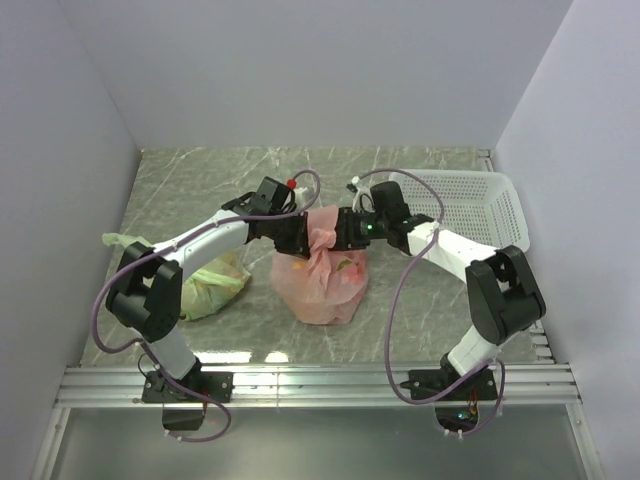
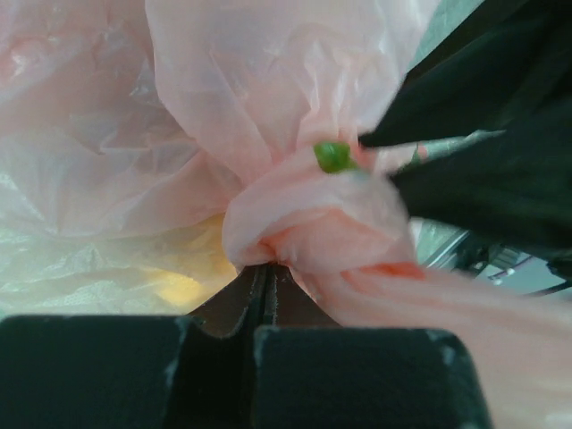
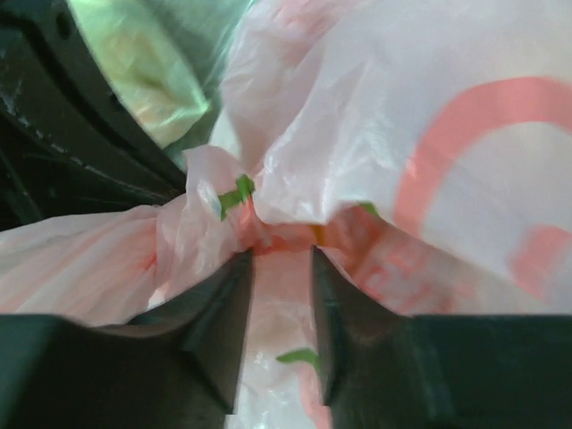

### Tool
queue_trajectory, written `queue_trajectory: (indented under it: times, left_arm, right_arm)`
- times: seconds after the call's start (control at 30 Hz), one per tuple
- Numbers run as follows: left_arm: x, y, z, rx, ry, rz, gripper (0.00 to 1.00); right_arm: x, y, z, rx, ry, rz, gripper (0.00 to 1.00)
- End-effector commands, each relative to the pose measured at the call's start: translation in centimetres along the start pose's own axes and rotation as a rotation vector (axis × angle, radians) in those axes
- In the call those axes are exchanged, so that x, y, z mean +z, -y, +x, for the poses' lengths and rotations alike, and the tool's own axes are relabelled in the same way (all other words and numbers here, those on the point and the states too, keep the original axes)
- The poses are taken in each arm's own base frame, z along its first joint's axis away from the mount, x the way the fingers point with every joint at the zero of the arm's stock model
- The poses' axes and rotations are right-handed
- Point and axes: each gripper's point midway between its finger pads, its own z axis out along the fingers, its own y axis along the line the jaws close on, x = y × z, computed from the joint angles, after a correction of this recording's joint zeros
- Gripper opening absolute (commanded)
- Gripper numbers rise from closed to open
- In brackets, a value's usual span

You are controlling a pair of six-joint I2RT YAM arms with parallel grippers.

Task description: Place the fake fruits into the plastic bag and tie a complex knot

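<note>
The salmon-pink plastic bag [image 1: 318,285] sits mid-table with fake fruits [image 1: 346,268] showing dimly through it. A yellow fruit [image 2: 174,288] glows through the film in the left wrist view. The bag's top is twisted into a knot [image 2: 313,219], which also shows in the right wrist view [image 3: 228,219]. My left gripper [image 1: 299,236] is shut, its jaws [image 2: 265,273] pinching pink plastic just below the knot. My right gripper [image 1: 346,231] faces it from the right, and its fingers [image 3: 279,259] are opening, with pink plastic loose between them.
A pale green plastic bag [image 1: 212,282] lies left of the pink bag, under the left arm, and also shows in the right wrist view [image 3: 147,63]. A white mesh basket [image 1: 470,205] stands at the back right. Walls close the table on three sides.
</note>
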Motion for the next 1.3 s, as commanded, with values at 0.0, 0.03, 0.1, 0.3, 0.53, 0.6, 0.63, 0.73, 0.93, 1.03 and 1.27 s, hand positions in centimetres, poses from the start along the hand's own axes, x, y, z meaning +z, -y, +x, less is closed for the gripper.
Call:
queue_trajectory:
  times: [0.0, 0.03, 0.1, 0.3, 0.53, 0.6, 0.63, 0.73, 0.93, 1.03, 1.27]
  left_arm:
    - [0.3, 1.2, -0.2, -0.026, -0.004, 0.068, 0.0]
    - [0.2, 1.7, -0.1, -0.03, -0.008, 0.098, 0.0]
    - [-0.1, 2.8, -0.6, -0.045, 0.024, 0.168, 0.0]
    - [-1.6, 8.0, -1.9, -0.047, 0.082, 0.499, 0.0]
    - [-2.9, 10.1, -0.9, -0.068, 0.054, 0.763, 0.0]
    - [-3.6, 10.1, -0.3, -0.147, 0.034, 0.832, 0.0]
    - [-4.9, 11.1, -0.9, -0.071, 0.095, 0.909, 0.0]
    - [-5.6, 11.4, -0.3, -0.168, 0.065, 0.987, 0.0]
    - [-6.4, 12.2, -1.4, -0.153, 0.165, 1.059, 0.0]
    - [-6.9, 13.5, -1.7, -0.109, 0.199, 1.119, 0.0]
    - [-6.6, 13.2, -1.2, -0.066, 0.177, 1.105, 0.0]
  right_arm:
    - [0.2, -2.7, 1.5, 0.002, -0.06, -0.152, 0.51]
    - [0.0, -2.9, 1.9, 0.005, -0.068, -0.171, 0.55]
    - [-0.4, -3.1, 3.1, 0.02, -0.094, -0.188, 0.66]
    - [0.0, -4.0, 3.5, 0.115, -0.122, -0.245, 0.8]
    - [0.4, -5.5, 1.7, 0.143, -0.065, -0.343, 0.82]
    - [0.3, -5.9, 1.3, 0.145, -0.044, -0.366, 0.82]
    - [0.2, -6.1, 0.8, 0.128, -0.02, -0.379, 0.82]
    - [0.3, -5.9, 1.0, 0.136, -0.015, -0.395, 0.81]
    - [-0.1, -7.0, 0.5, 0.107, 0.006, -0.46, 0.8]
    - [-0.2, -7.6, 0.3, 0.114, 0.012, -0.516, 0.79]
    - [-0.3, -5.9, 0.2, 0.048, -0.019, -0.472, 0.73]
